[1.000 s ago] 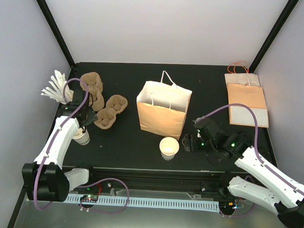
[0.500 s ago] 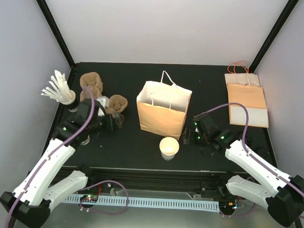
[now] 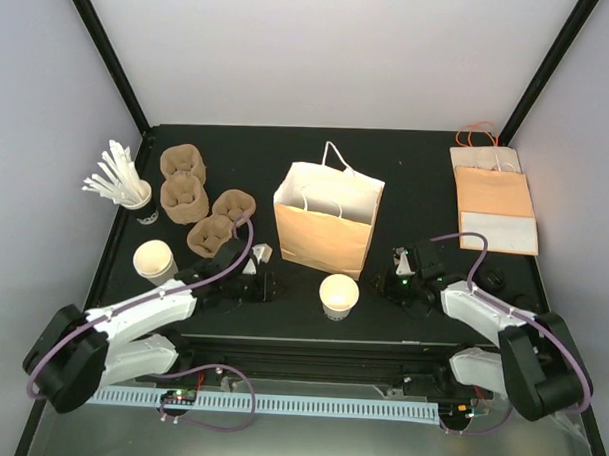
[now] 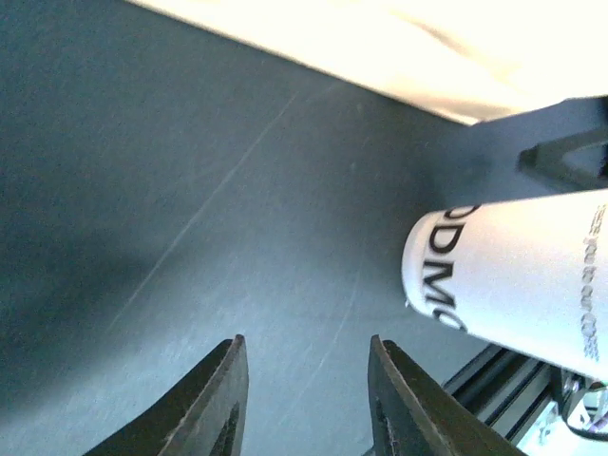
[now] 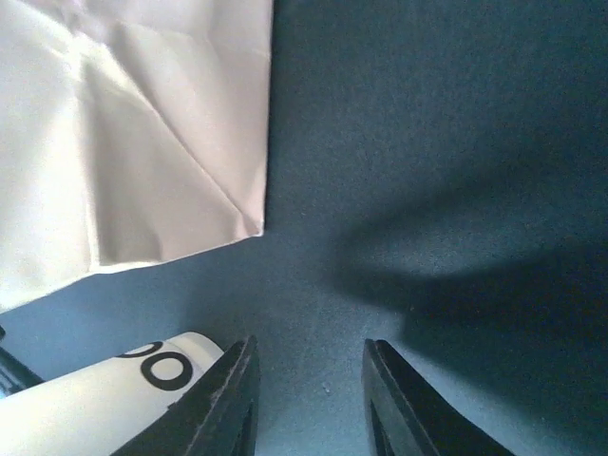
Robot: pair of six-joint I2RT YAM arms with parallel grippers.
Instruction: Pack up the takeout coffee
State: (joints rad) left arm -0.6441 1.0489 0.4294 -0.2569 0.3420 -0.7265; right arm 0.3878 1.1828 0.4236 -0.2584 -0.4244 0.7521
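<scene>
The step in hand looks like the reach of both claws for the paper bag, to shift it. The cup stands upright on the counter [image 3: 427,172] between the two claws, just in front of the paper bag [image 3: 328,221], and I can make out no lid on it. The left claw [image 4: 306,356] is partly open and empty, with the cup off to its right. The right claw [image 5: 311,356] is likewise partly open and empty, with the cup to its left. Next, both claws probably need to push the paper bag back from its two sides, leaving the cup where it is.

Probably a lab booth: white walls [image 3: 330,59] and black posts [image 3: 105,56] behind the left pincer [image 3: 270,287] enclose the table [image 3: 417,162].
</scene>
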